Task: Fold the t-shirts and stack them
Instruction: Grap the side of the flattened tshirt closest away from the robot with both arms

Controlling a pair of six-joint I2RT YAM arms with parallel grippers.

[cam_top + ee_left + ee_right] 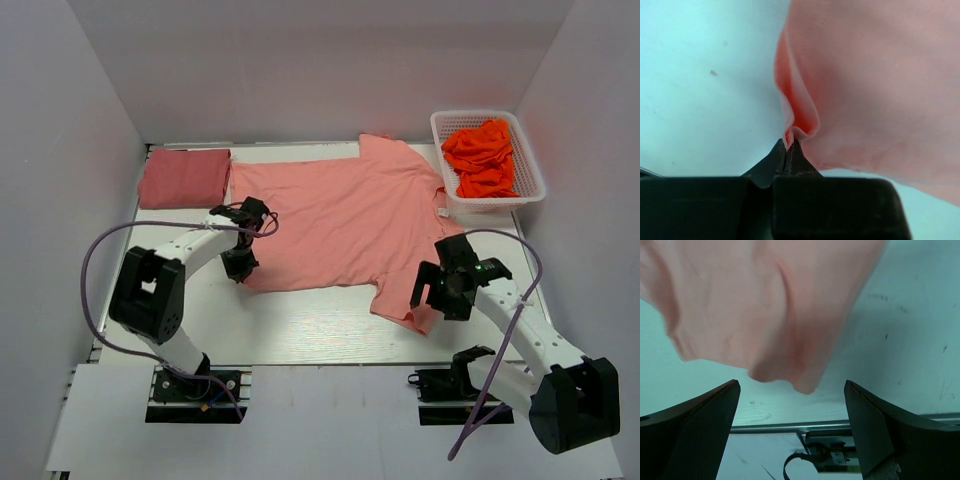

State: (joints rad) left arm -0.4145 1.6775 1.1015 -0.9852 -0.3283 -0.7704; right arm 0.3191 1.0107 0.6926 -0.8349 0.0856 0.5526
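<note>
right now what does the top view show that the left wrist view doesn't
Only the top view: the folded rose-red t-shirt, the white basket of orange clothes, and the open right claw by a sleeve of the pink t-shirt. Only the left wrist view: the left claw shut on a pinched fold of that shirt's edge. Both: the pink t-shirt on the table.

White table (320, 330): salmon-pink t-shirt (340, 215) spread centre, folded rose-red t-shirt (184, 178) far left, basket (496, 203) far right.
</note>
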